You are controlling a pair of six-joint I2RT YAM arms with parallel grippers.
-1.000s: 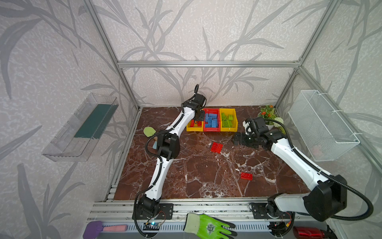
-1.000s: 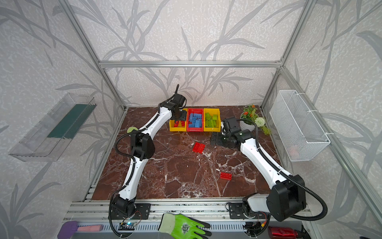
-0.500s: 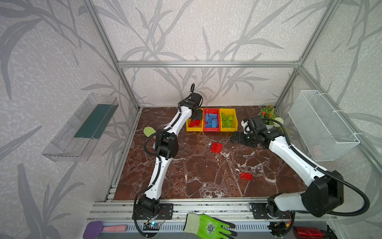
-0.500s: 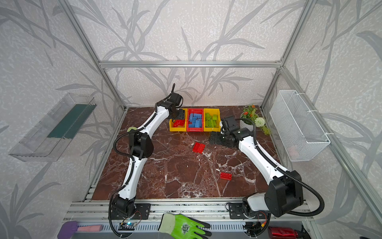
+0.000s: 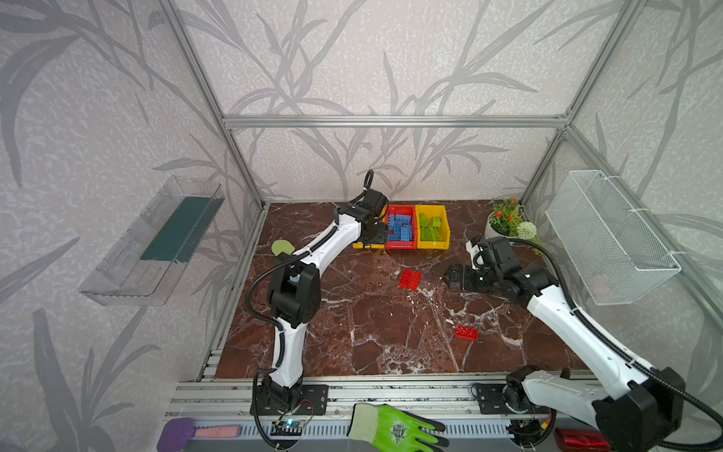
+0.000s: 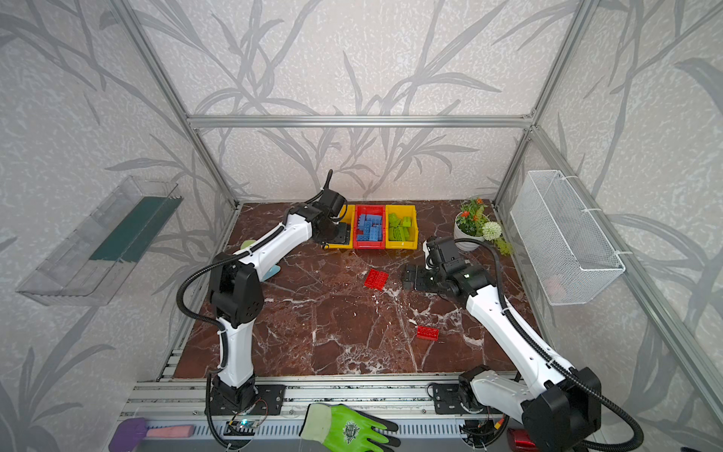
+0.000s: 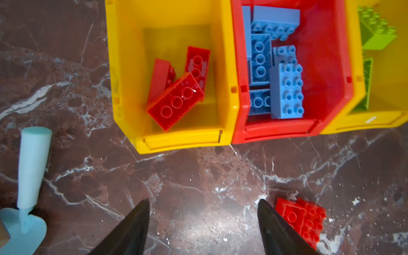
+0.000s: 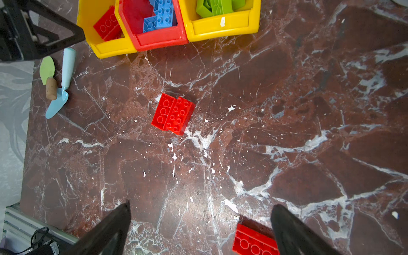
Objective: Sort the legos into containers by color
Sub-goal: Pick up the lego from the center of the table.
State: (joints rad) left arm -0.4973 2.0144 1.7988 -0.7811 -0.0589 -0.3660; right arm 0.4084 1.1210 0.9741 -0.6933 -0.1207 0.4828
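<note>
Lego sorting, judged nearly complete. Three joined open-top bins of glossy moulded plastic are ranged at the back of the worktop (image 5: 371, 332), a polished slab patterned as red-brown marble with white veins. The left yellow bin (image 7: 183, 143) holds three red bricks (image 7: 175, 101), heaped and tilted, one with its hollow tubed underside up. The red bin (image 7: 278, 132) holds the blue bricks (image 7: 287, 90), and the right yellow bin (image 7: 375, 120) the lime-green bricks (image 7: 377, 33). All bricks are hard, smooth, rectangular and studded. On the worktop are left a pair of red bricks (image 8: 173, 113), touching along their long sides, one studs up and one underside up, and a single red brick (image 5: 466, 333), well apart and nearer the robot. The left gripper (image 7: 203, 205) is held just in front of the left yellow bin, jaws parted, nothing between them. The right gripper (image 8: 201, 205) is spread wide and empty, pointed towards the pair. The step in hand is judged to be the collecting of the loose reds. A descent over one brick is called for, jaws across its short width. The touching neighbour is likely to be nudged.
</note>
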